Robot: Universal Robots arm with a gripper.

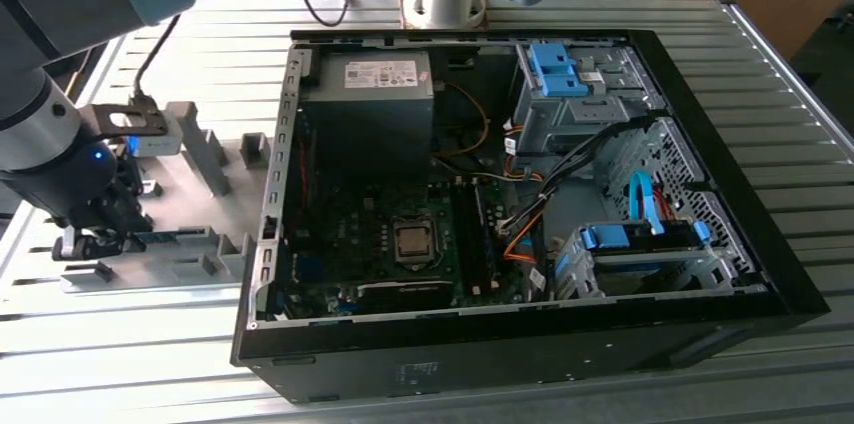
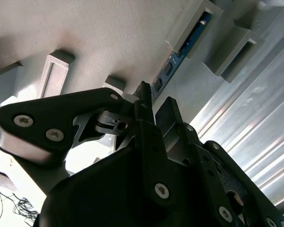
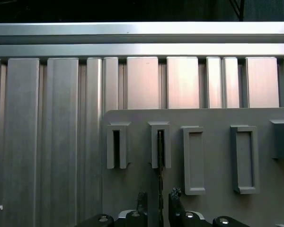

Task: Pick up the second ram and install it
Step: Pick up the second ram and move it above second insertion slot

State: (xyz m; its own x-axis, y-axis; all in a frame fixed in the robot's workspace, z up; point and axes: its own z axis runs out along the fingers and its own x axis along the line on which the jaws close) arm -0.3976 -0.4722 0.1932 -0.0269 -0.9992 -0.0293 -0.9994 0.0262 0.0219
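Gripper (image 3: 158, 201) hangs low over the grey holder (image 3: 213, 118), its 2 fingers (image 3: 142, 196) narrowly parted astride the ram (image 2: 173, 61), which stands on edge in a slot, long axis running between them, seemingly not touched.

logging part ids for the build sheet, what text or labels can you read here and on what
On the power supply, a white label: print too small to read.
On the case, a faint marking on its near wall: too blurred to read.
Nothing else is legible.
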